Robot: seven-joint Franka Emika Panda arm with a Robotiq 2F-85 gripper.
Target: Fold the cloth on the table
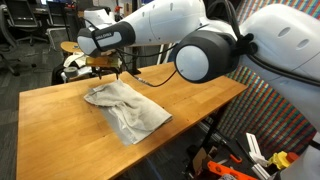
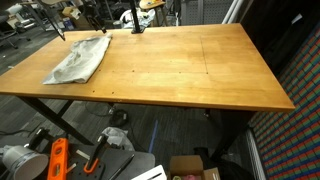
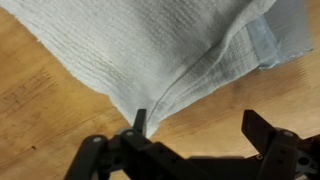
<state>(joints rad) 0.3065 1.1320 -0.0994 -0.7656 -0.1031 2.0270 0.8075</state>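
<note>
The cloth [image 1: 125, 105] is a light-grey wrinkled sheet lying on the wooden table [image 1: 60, 125], folded over on itself near the far end. It also shows in the exterior view from across the table, cloth [image 2: 78, 60] on table [image 2: 200, 70]. My gripper [image 1: 113, 68] hovers just above the cloth's far edge. In the wrist view the gripper [image 3: 200, 128] is open, with bare wood between the jaws. One fingertip [image 3: 140, 122] sits at the cloth's [image 3: 150, 50] folded edge, and the other [image 3: 262, 128] is over bare table [image 3: 40, 110].
A small round wooden stool [image 1: 72, 47] and a white-and-dark fabric bundle [image 1: 78, 63] stand behind the table's far end. Orange tools [image 1: 230, 168] lie on a small dark worktop and a box [image 2: 190, 168] on the floor beside the table. A chequered wall [image 2: 300, 60] stands close to one side.
</note>
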